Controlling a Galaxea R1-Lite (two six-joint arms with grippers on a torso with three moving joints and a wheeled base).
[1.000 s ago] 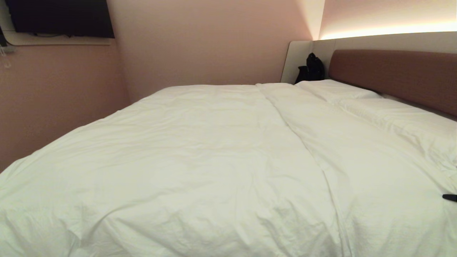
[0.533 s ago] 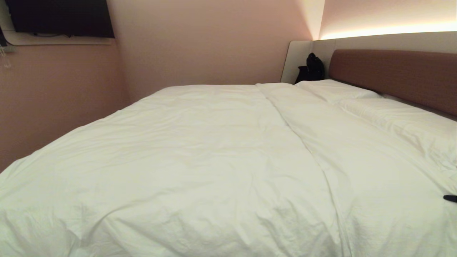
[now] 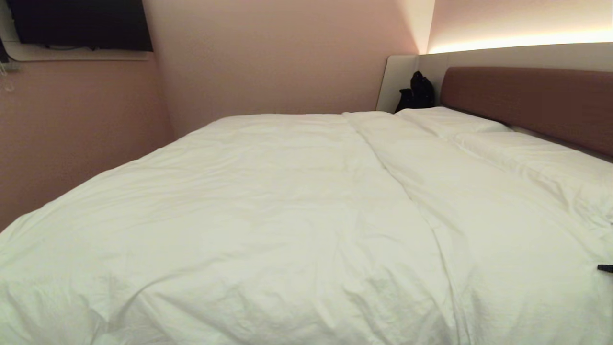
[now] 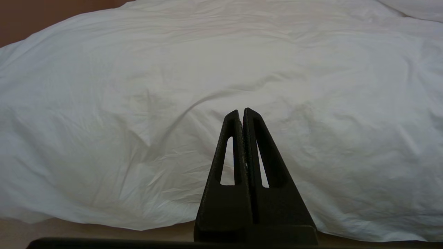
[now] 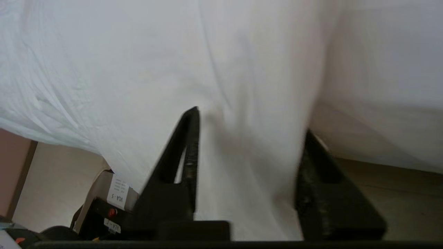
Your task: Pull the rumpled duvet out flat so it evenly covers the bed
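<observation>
The white duvet (image 3: 268,215) lies spread over the bed (image 3: 527,100), lightly wrinkled, with a long fold line running alongside the headboard. My right gripper (image 5: 251,121) is at the bed's near right side. It is open, with a hanging fold of the duvet (image 5: 242,166) loose between its fingers. Only its dark tip (image 3: 605,268) shows in the head view, at the right edge. My left gripper (image 4: 241,111) is shut and holds nothing. It is parked level in front of the duvet's (image 4: 138,103) draped near edge.
Two flat white pillows (image 3: 450,122) (image 3: 541,163) lie along the headboard. A black bag (image 3: 416,93) stands in the far corner. A dark screen (image 3: 81,24) hangs on the left wall. The robot's labelled base (image 5: 110,204) stands on the floor beside the bed.
The right gripper's dark tip has drawn back slightly toward the right edge of the head view. The duvet and the rest of the scene look the same.
</observation>
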